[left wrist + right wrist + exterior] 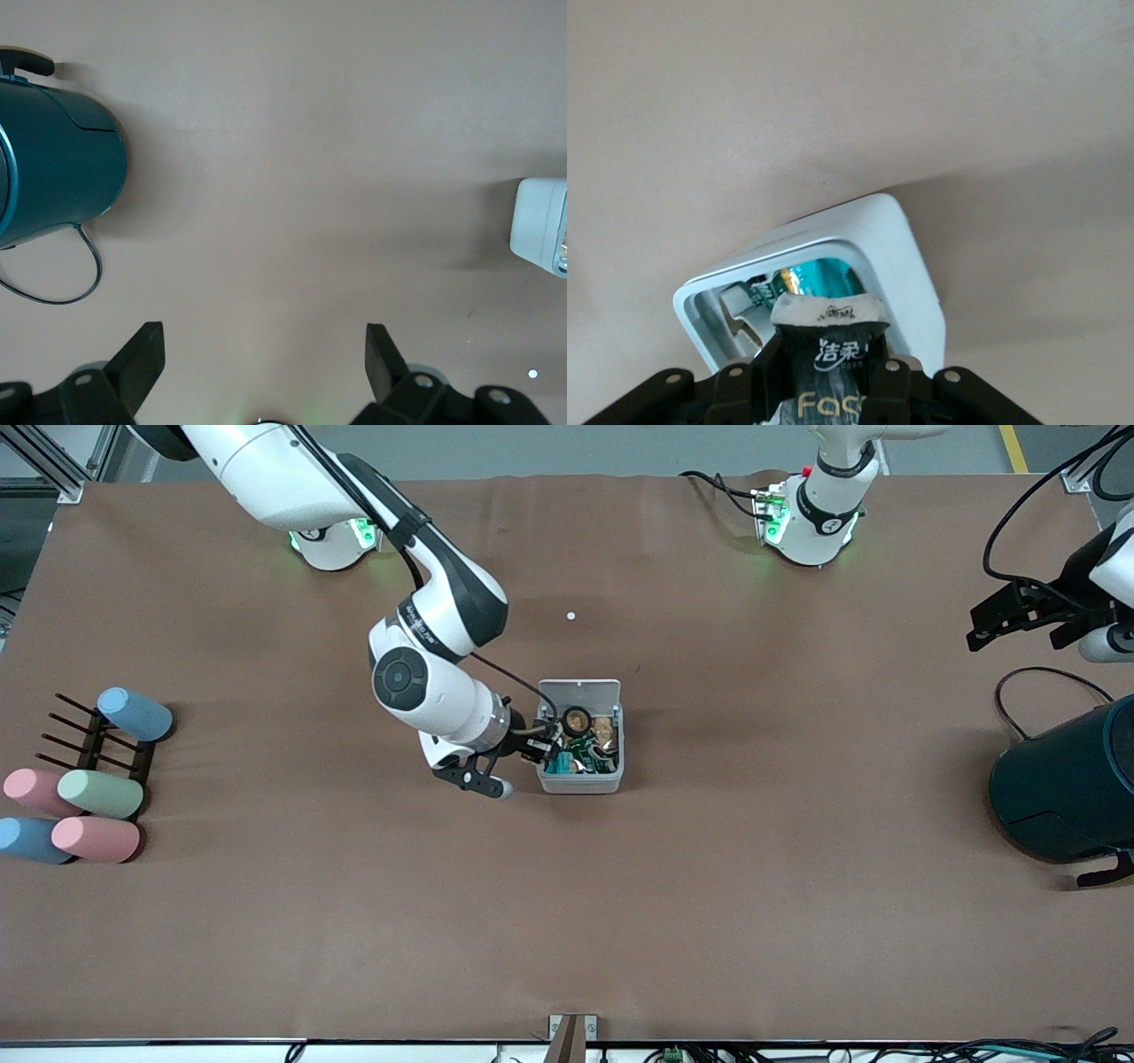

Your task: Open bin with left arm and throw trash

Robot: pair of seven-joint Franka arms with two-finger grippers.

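Observation:
The white bin [580, 782] stands mid-table with its lid [579, 689] tipped open. A dark tape roll [577, 718] and printed wrappers lie inside it. My right gripper [540, 750] is at the bin's rim on the right arm's side, shut on a black printed packet [833, 350] whose end hangs over the bin's opening [819, 279]. My left gripper [1010, 615] is open and empty, up over the table at the left arm's end, with its fingers [142, 359] wide apart. The heart-shaped loop does not show.
A large dark teal cylinder [1067, 784] with a black cable lies at the left arm's end and also shows in the left wrist view [53, 168]. Pastel cylinders [97, 793] lie on a dark rack at the right arm's end. A tiny white dot [570, 615] lies farther from the camera than the bin.

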